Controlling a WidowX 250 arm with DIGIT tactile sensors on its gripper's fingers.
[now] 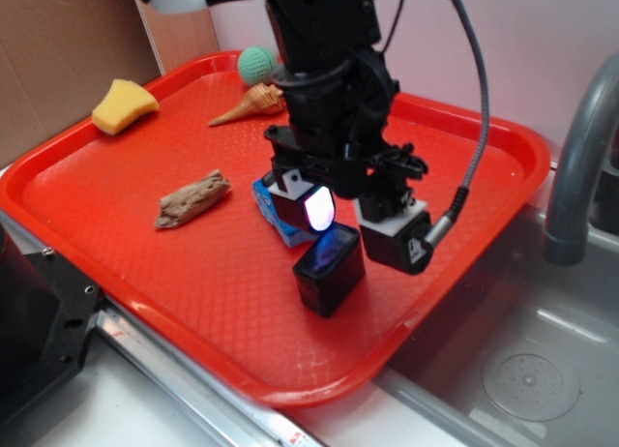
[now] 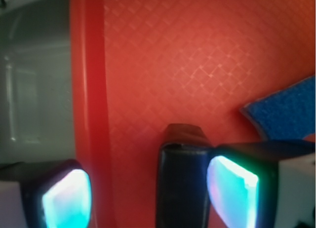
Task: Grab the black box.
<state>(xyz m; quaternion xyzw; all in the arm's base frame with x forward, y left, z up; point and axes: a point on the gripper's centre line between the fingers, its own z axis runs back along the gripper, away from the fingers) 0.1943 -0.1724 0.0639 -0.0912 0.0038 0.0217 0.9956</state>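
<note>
A red tray [image 1: 116, 224] fills the frame's centre. The pincer [image 1: 360, 223] hangs spread just above the black box [image 1: 329, 269], right of middle, with the blue sponge [image 1: 280, 215] behind it. A piece of wood [image 1: 193, 198] lies centre-left, a yellow sponge [image 1: 124, 105] upper left, a cone [image 1: 247, 106] and green ball [image 1: 256, 64] at the top.

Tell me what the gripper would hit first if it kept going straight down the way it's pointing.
Most likely the black box. It stands on the red tray under the open gripper, between the two fingers in the wrist view, nearer one pad. Depth is unclear, so that pad might clip it.
</note>
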